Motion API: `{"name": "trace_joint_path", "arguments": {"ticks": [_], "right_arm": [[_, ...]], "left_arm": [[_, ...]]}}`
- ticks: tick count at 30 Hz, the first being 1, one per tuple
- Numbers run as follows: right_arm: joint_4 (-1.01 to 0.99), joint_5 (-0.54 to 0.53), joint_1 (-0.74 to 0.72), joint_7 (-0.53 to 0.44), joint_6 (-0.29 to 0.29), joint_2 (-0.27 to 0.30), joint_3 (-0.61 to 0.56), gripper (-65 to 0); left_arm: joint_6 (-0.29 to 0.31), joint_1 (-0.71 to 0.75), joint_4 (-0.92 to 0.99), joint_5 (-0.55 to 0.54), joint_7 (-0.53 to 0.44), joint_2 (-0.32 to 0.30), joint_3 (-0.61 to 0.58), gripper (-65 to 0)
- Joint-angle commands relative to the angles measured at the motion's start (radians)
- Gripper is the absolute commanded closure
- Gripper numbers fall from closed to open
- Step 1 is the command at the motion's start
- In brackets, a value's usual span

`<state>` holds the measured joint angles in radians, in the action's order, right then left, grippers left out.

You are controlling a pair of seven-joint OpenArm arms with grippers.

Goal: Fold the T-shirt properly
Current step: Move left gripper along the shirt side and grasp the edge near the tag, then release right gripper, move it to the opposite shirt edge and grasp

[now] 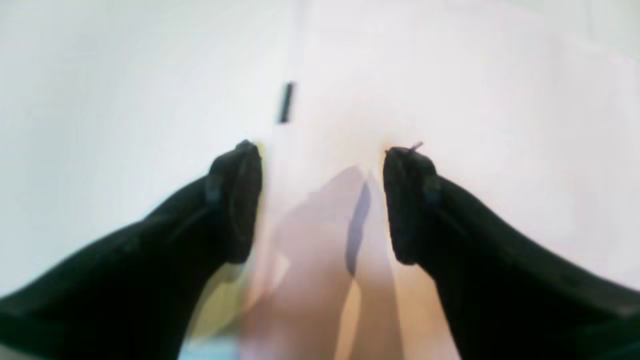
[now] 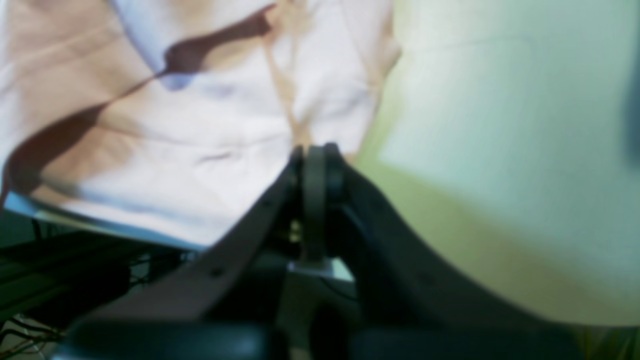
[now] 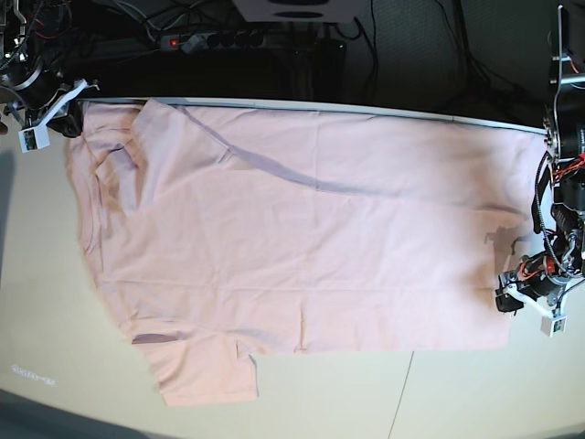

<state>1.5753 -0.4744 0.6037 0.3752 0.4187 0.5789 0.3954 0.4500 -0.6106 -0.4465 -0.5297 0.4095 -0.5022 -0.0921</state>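
A: How many garments were on the table?

B: One. A single large pale pink cotton T-shirt [image 3: 302, 238] lay spread flat, plain side up, over most of the pale beige tabletop [image 3: 457, 393]. It ran from the far edge of the table toward the near side. Its hem was on the right, and its collar end was on the left.

A: And the sleeves?

B: Two were visible in the base view. One short sleeve stuck out at the near left. The other lay crumpled at the far left corner. A long crease crossed the far part of the cloth.

A: How many grippers were there?

B: Two, one per arm. The left gripper [image 1: 322, 200] stood at the right end of the table, beside the hem. Its two black fingers [image 1: 235, 200] were spread wide, with pink cloth visible below the gap and nothing between them.

A: And the other one?

B: The right gripper [image 2: 315, 155] sat at the far left corner, by the crumpled sleeve. Its jaws were pressed fully together. The wrist view was blurred, and I could not tell whether any fabric was pinched between the tips.

A: Anything else in sight?

B: One black power strip [image 3: 215, 40] with a red light lay beyond the far edge, among dark cables.
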Motion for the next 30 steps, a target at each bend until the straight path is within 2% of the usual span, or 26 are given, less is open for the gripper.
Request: {"name": "trace_joint_path", "arguments": {"ticks": [1,7,11,12,13,16,20,30], "right_arm": [[0.010,-0.005,0.001,-0.019,0.041,0.019,0.013,0.0],[0.010,-0.005,0.001,-0.019,0.041,0.019,0.013,0.0],[0.010,-0.005,0.001,-0.019,0.041,0.019,0.013,0.0],[0.010,-0.005,0.001,-0.019,0.041,0.019,0.013,0.0],[0.010,-0.005,0.001,-0.019,0.041,0.019,0.013,0.0],[0.010,-0.005,0.000,-0.020,0.040,0.019,0.013,0.0],[0.011,-0.015,-0.011,-0.034,0.040,0.019,0.018,0.0],[0.011,-0.139,-0.150,-0.011,0.042,0.025,0.180,0.0]], "left_arm": [[0.000,-0.021,-0.005,0.001,0.014,0.001,0.001,-41.6],[0.000,-0.021,-0.005,0.034,0.013,0.054,0.001,-41.6],[-0.001,-0.021,-0.005,0.034,-0.002,0.068,0.001,-41.4],[-0.001,-0.021,-0.005,0.034,-0.009,0.068,0.001,-39.4],[-0.001,-0.021,-0.005,0.035,-0.014,0.067,0.001,-35.1],[-0.001,-0.020,-0.005,0.041,-0.035,0.068,0.001,-15.8],[-0.001,-0.020,-0.005,0.040,-0.086,0.068,0.001,0.0],[0.000,-0.020,-0.005,0.040,-0.090,0.068,0.000,0.0]]}}
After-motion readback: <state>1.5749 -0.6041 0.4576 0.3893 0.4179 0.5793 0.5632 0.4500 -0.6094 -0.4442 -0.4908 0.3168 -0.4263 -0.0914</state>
